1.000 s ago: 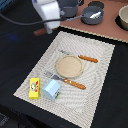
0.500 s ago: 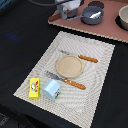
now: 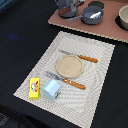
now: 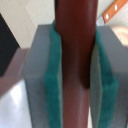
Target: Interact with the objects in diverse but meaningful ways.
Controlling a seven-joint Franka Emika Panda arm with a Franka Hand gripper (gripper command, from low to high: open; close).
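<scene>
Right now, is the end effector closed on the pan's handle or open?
Shut on it. In the wrist view both green pads press against the reddish-brown handle between them.

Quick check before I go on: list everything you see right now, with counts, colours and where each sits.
Placemat: one, pale woven, on the dark table.
Wooden plate: one, tan, placemat centre.
Knife: one, orange handle, beyond the plate.
Fork: one, orange handle, nearer side of the plate.
Pale blue carton: one, near corner of the placemat.
Yellow box: one, beside the carton, toward the exterior view's left.
Frying pan: one, dark grey, on the pinkish board; reddish-brown handle.
Bowl: one, pale, board's right edge.
Gripper: grey fingers, green pads, shut on the handle.
</scene>
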